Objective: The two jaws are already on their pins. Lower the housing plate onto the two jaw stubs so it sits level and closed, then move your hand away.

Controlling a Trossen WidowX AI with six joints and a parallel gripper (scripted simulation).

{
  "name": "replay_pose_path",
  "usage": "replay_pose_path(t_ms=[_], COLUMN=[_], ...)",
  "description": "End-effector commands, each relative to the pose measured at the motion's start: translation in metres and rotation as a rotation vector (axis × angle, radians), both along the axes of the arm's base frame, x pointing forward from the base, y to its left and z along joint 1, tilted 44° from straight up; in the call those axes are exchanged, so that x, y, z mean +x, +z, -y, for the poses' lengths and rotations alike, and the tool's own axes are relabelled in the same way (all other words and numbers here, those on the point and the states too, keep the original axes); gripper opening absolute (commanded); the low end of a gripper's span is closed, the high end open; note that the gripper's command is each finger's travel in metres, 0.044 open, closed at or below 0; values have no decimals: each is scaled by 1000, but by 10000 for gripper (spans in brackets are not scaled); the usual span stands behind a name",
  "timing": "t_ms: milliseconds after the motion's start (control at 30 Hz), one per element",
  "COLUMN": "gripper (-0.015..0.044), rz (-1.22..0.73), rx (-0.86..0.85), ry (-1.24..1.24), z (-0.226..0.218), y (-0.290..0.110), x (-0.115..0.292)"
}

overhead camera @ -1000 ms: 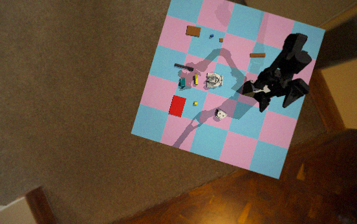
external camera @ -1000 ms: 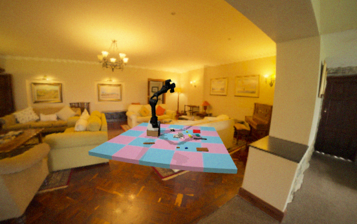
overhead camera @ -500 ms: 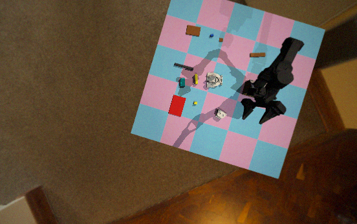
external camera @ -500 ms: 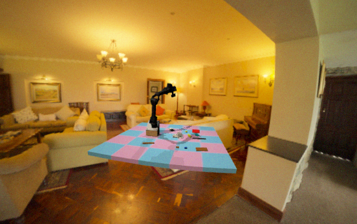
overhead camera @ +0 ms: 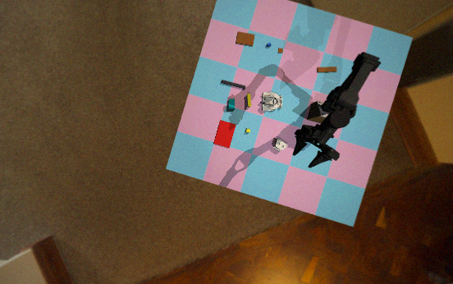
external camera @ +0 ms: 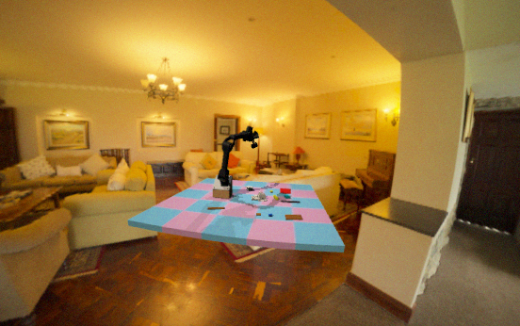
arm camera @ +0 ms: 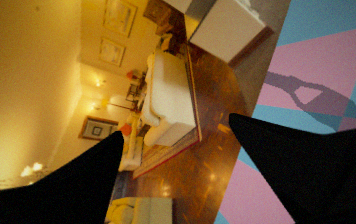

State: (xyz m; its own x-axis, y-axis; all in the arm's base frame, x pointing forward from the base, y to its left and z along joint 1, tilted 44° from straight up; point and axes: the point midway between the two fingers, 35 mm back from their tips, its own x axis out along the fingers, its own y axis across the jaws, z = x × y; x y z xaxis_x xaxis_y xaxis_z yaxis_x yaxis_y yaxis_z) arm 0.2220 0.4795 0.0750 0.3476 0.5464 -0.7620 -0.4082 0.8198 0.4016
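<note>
A white assembly (overhead camera: 272, 101) (external camera: 259, 196) with grey, jaw-like parts sits near the table's middle; its jaws and pins are too small to tell apart. A separate small white piece with dark spots (overhead camera: 280, 144) (external camera: 250, 188), possibly the housing plate, lies apart from it, nearer the arm's hand in the top view. Whether it is level is unclear. My gripper (overhead camera: 302, 161) (external camera: 254, 142) (arm camera: 177, 126) is open and empty, high above the table. The wrist view shows neither white part.
A red square (overhead camera: 225, 134) (external camera: 285, 190), a teal block (overhead camera: 231, 104), a yellow piece (overhead camera: 249, 100), a small yellow cube (overhead camera: 248, 130) and a dark bar (overhead camera: 232, 84) lie beyond the assembly. Brown blocks (overhead camera: 244, 38) (overhead camera: 327, 70) (overhead camera: 281, 50) and a blue piece (overhead camera: 268, 45) lie to one side.
</note>
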Motion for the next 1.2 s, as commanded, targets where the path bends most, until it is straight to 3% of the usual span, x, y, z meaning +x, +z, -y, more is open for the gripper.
replay_pose_path(t_ms=[0,1167], gripper=[440,440], rz=[7,-71], rx=[-97,-807], ry=[19,302], z=[12,131], y=[-25,-174], x=[4,3])
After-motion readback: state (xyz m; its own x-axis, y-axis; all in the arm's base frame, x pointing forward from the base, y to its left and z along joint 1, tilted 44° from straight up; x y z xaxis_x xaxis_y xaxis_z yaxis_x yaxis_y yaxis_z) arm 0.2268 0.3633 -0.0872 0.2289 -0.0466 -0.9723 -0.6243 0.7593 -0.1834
